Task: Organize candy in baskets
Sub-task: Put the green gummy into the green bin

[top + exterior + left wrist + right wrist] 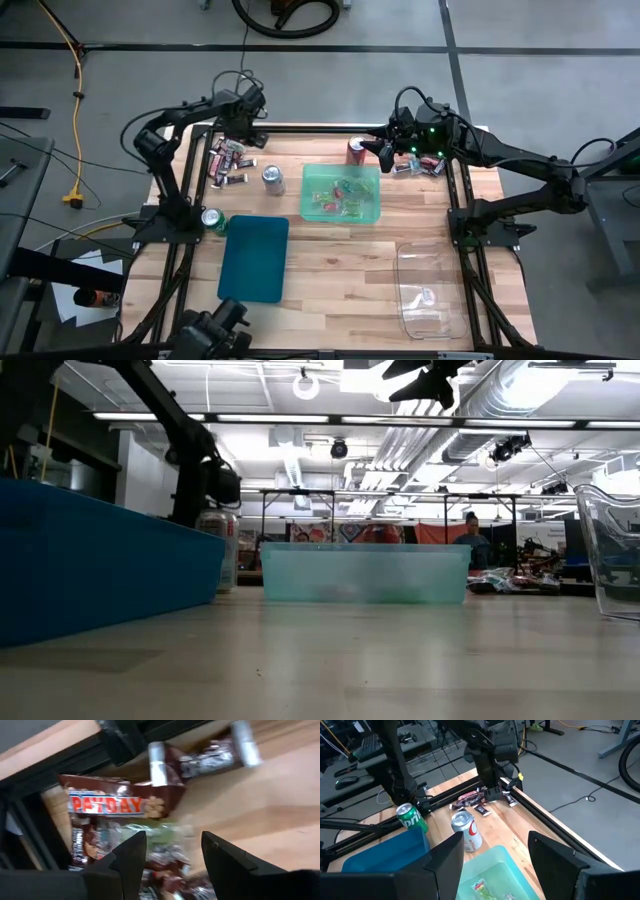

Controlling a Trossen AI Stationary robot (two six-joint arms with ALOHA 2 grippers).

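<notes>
Wooden table (340,270) — three baskets (341,193), soda cans (272,178) and loose candy (228,163) lie on it.

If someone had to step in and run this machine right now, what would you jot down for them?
Left gripper: open, empty, poised over the dark candy pile at the table's far left corner.
Right gripper: open, empty, above the far edge of the light green basket.
Done: several bright candies lie in the green basket.
Left: the teal basket and clear basket look empty. The left pile and some red candies at the far right edge remain unsorted.
Soda cans stand among them; leave those alone.
</notes>
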